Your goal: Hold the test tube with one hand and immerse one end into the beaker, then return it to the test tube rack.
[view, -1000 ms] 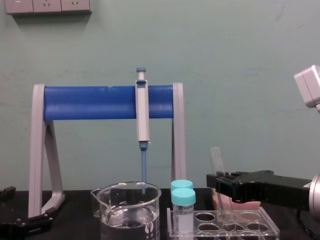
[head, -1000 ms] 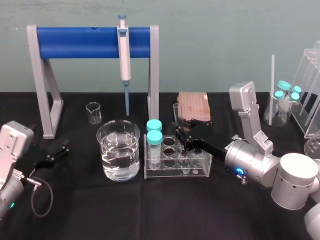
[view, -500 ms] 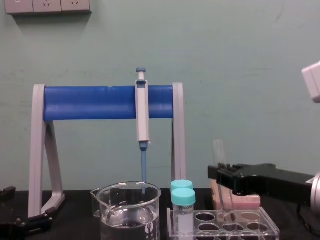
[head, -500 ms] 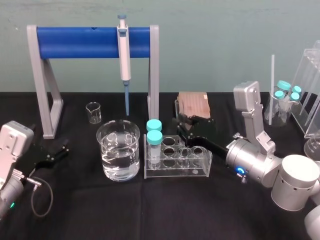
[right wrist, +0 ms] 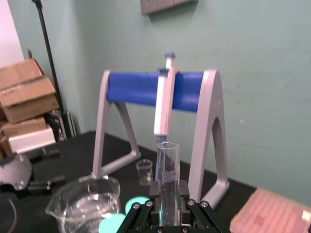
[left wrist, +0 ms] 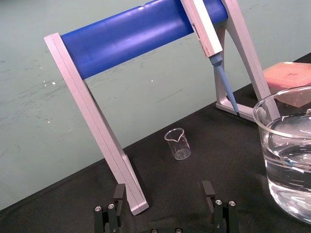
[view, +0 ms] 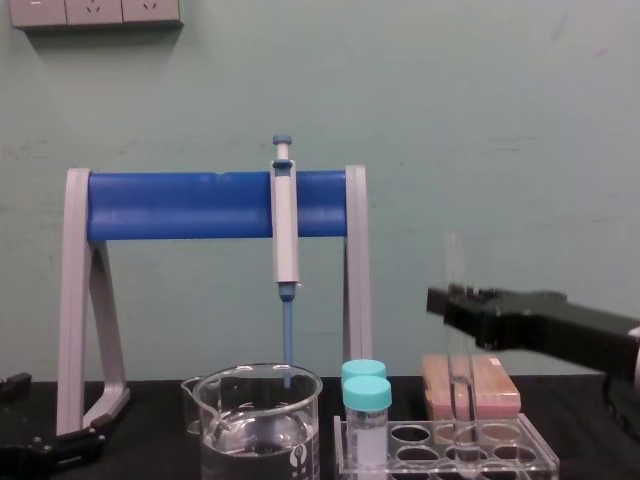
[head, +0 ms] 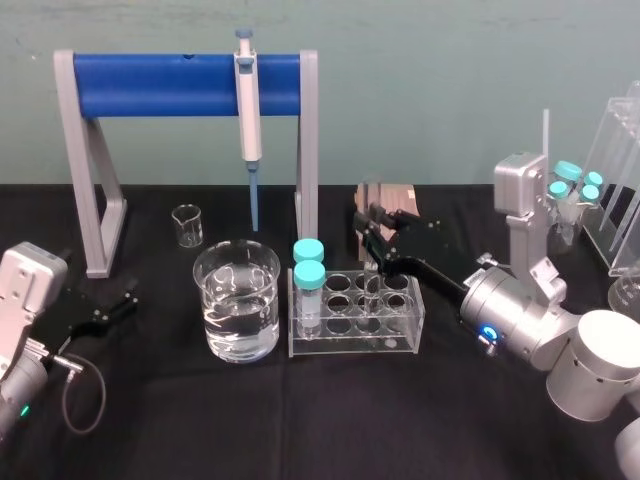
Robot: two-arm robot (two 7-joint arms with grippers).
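Observation:
My right gripper (view: 455, 300) is shut on the test tube (view: 459, 385), a slim clear tube held upright over the right part of the clear test tube rack (view: 445, 452). The tube's lower end hangs at about the level of the rack's top. In the right wrist view the test tube (right wrist: 167, 170) stands between the black fingers (right wrist: 154, 194). The wide beaker (head: 240, 300) with water stands left of the rack (head: 355, 322). My left gripper (left wrist: 164, 194) rests open at the table's left with nothing in it.
Two teal-capped vials (head: 308, 272) stand in the rack's left end. A blue-and-grey stand (head: 185, 85) holds a pipette (head: 246, 95) behind the beaker. A small beaker (head: 187, 225) sits beneath it. A pink box (head: 392, 200) lies behind the rack, and acrylic holders (head: 620, 190) stand far right.
My right gripper has risen with the test tube and shifted a little to the right, drawing the tube up out of the rack. The left arm has stayed still.

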